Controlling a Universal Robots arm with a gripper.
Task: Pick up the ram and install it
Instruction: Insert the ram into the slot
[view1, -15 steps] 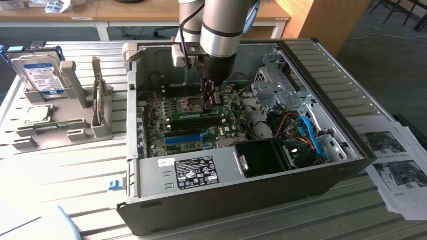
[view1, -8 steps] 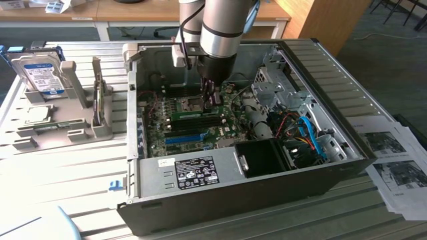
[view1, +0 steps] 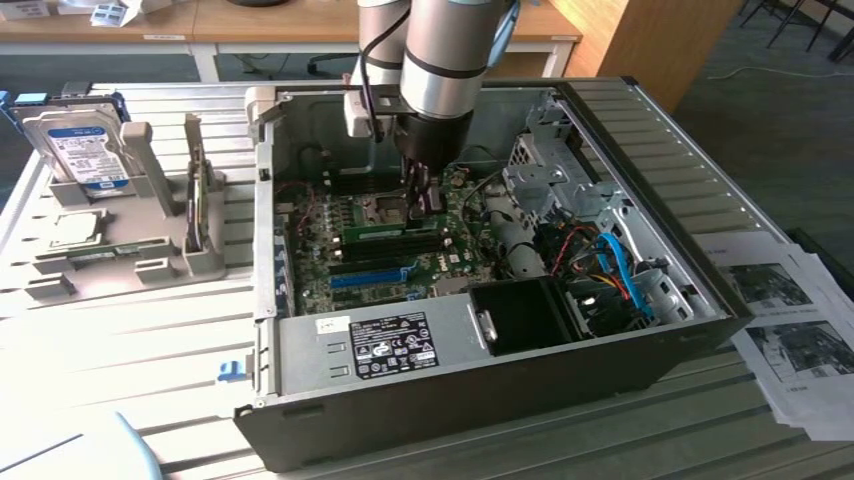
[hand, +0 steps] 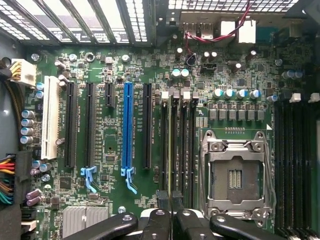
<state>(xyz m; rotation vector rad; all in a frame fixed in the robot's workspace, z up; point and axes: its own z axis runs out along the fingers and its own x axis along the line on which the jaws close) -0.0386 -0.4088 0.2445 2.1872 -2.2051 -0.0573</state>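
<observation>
Reaching into the open computer case (view1: 694, 300), the claw (hand: 171, 202) pinches nearly shut on the ram (hand: 171, 150), held edge-on at the memory slots (hand: 184, 145) beside the CPU socket (hand: 235, 175). Any misalignment could jam or crack the stick when it is pressed down.

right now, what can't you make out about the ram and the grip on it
- the ram: edge-on in the wrist view, so its chips and whether it is seated cannot be told
- the ram's end at the gripper: wrist view, the gripper covers it
- the grip on the ram: exterior view, too small and shadowed by the arm
- hard drive label text: exterior view, too small
</observation>
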